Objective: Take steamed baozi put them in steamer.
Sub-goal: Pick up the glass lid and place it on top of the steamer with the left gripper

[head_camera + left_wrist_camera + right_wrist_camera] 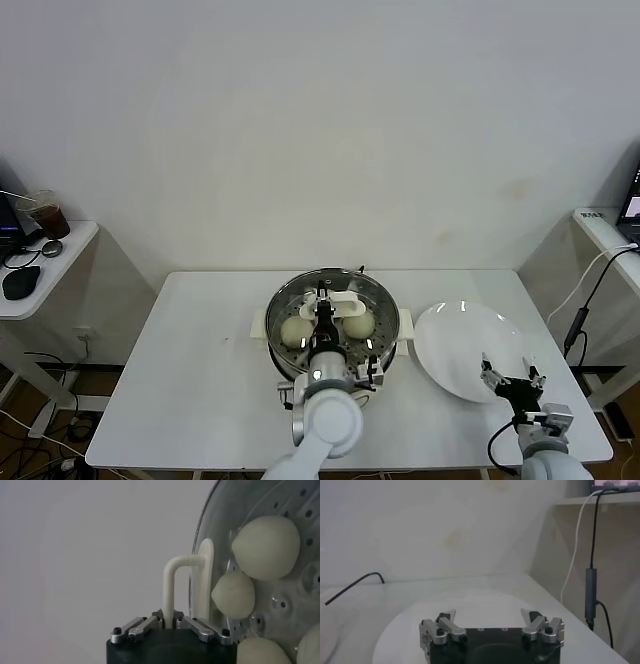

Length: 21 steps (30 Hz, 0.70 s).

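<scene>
The steamer [385, 300], a shiny steel pot on a white base, stands at the middle of the table. Through the glass lid [196, 555] over it I see several steamed baozi, pale round buns [295, 331] [359, 323] [265, 546] [233, 594] on the perforated tray. My left gripper [324, 322] [169, 622] is over the pot and shut on the lid's white handle [170, 582] [336, 296]. Whether the lid rests on the rim I cannot tell. My right gripper [511, 372] [489, 615] is open and empty above the near edge of the white plate [455, 335] [470, 602].
A black cable [355, 584] lies on the table behind the steamer. A side table with a mouse [20, 283] and a cup [46, 213] stands far left. A shelf with hanging cables [585, 300] [590, 590] is at the right.
</scene>
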Available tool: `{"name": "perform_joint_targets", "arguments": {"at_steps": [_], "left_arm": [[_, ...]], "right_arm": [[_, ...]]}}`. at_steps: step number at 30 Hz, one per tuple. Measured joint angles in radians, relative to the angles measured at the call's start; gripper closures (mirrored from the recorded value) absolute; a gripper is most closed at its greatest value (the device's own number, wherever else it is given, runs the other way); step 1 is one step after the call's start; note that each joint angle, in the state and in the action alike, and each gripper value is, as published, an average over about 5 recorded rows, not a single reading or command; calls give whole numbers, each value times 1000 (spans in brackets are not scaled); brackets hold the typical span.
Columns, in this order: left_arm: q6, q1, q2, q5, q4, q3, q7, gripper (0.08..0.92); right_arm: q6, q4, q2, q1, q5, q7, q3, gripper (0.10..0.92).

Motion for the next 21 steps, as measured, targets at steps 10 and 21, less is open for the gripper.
{"name": "perform_joint_targets", "arguments": {"at_steps": [10, 21], "left_arm": [[-1, 3, 5, -8, 4, -1, -12, 833], [-11, 20, 20, -11, -1, 1, -32, 757]], "right_arm": [[2, 0, 5, 1, -3, 0, -1, 203], [2, 0, 6, 0, -4, 0, 0, 203]]}}
